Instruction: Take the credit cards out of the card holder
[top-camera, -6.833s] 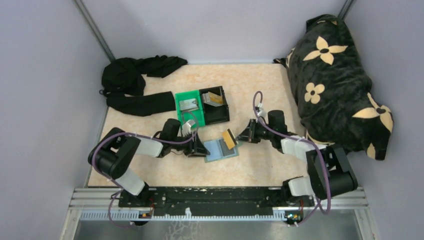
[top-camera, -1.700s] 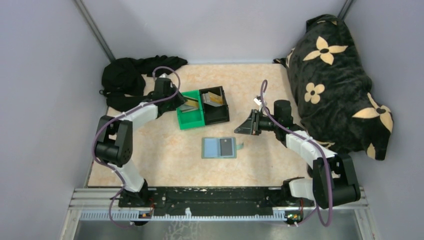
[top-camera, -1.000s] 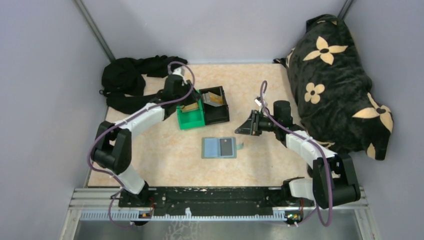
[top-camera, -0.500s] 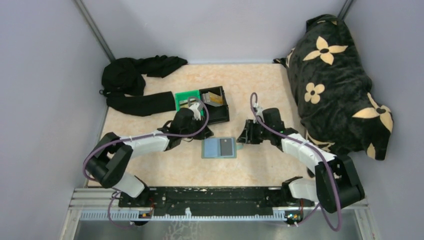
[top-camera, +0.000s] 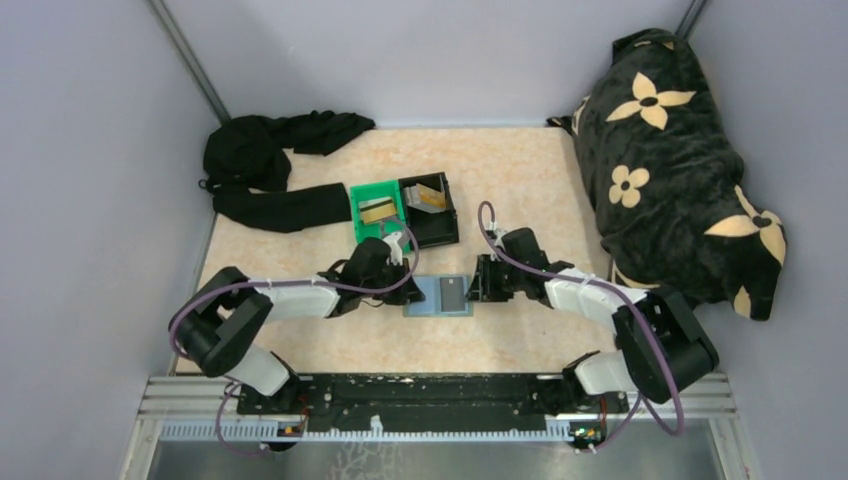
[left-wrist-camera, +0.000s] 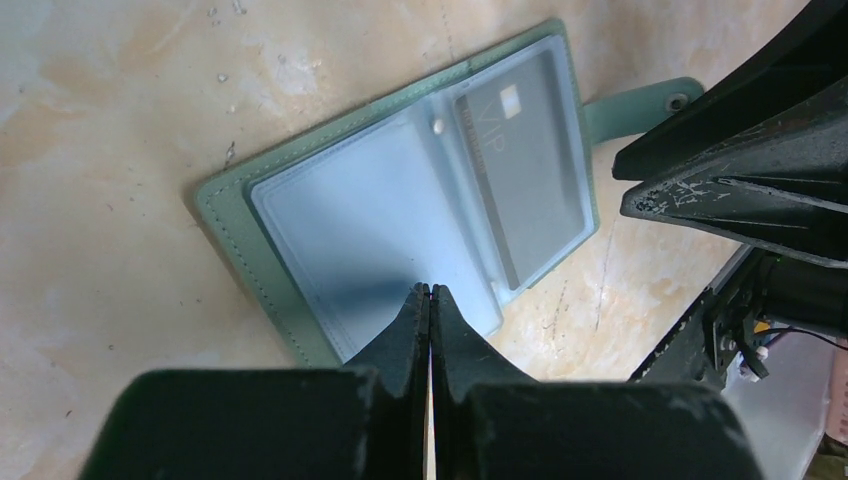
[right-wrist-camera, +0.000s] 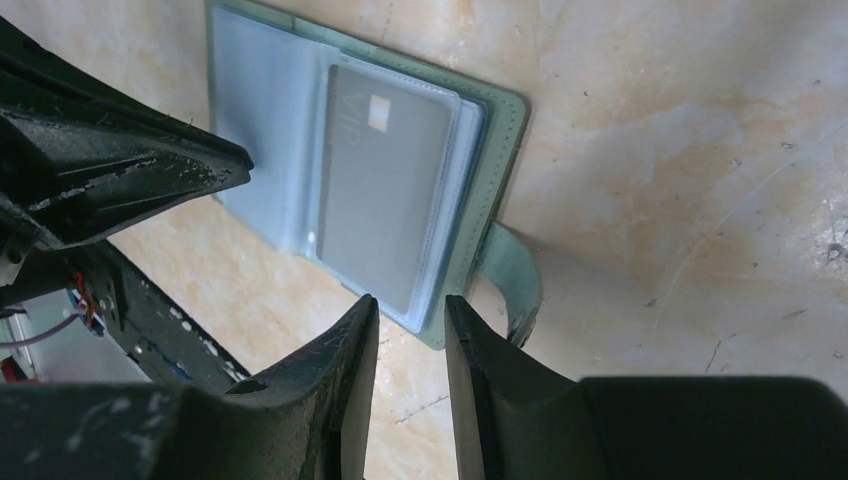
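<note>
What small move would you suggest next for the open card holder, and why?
Probably close the right tool on the grey card's near end: its jaws stand open there, while the shut left tool sits at the card holder's empty panel.

The card holder (top-camera: 428, 298) lies mid-frame between my left gripper (top-camera: 411, 293) and right gripper (top-camera: 479, 290), a card (top-camera: 453, 293) in its right panel.

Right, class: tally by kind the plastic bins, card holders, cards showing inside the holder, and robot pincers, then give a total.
Plastic bins: 2 (green bin, black bin)
Card holder: 1
Card showing in the holder: 1
Pincers: 2 (left pincer, right pincer)
Total: 6
</note>
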